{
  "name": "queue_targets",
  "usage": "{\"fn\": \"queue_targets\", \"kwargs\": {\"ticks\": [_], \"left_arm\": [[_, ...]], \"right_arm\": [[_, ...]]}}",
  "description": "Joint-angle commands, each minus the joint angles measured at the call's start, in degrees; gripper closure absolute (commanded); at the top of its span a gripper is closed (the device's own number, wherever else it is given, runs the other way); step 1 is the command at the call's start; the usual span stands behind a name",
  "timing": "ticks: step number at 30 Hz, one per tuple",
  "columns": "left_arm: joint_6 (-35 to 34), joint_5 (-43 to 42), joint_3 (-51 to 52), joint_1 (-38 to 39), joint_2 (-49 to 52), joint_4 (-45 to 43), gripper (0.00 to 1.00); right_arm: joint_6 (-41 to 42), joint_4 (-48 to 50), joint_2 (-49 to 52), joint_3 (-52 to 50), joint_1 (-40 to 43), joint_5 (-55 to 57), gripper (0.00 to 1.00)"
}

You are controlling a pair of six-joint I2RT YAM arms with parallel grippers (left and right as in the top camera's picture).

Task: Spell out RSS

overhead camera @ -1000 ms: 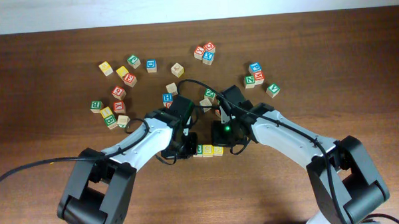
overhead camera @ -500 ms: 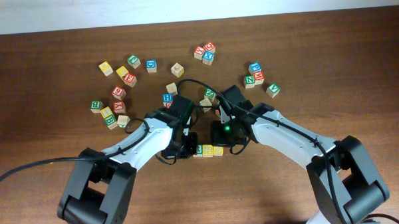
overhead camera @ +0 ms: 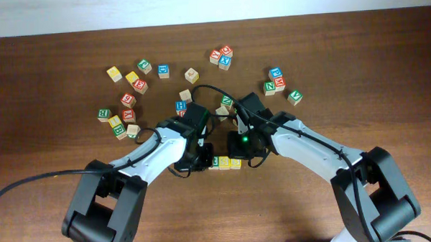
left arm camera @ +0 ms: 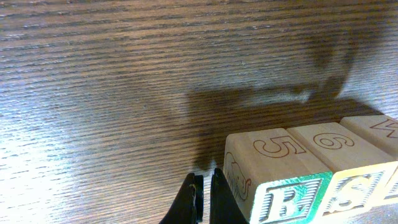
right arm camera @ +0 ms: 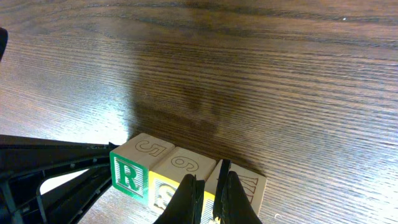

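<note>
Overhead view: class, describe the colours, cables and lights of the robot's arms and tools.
The left arm and right arm have pale grey-white links, black joints, black bases and looping black cables. A green light glows on the right arm. The left tool and right tool each have slim black fingers.
</note>
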State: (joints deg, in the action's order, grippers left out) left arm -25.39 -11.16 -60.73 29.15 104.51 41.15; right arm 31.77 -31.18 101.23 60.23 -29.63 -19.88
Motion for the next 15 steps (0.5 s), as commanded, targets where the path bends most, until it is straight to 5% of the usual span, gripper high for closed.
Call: {"fn": "queue_targets", "kwargs": {"ticks": [1,10,15], "left_arm": [[-0.7,0.0,0.4,0.2,0.8,0.0,1.0],[-0.7,0.0,0.4,0.2,0.8,0.1,1.0],[-0.7,0.0,0.4,0.2,0.8,0.0,1.0]], "right_arm": [[0.3,0.3,0.5,0.7,-0.7,-0.9,0.96],[0.2,-0.1,0.5,3.7,2.4,0.2,0.96],[-4.0,-10.0,0.5,10.5,9.1,0.8,0.96]]}}
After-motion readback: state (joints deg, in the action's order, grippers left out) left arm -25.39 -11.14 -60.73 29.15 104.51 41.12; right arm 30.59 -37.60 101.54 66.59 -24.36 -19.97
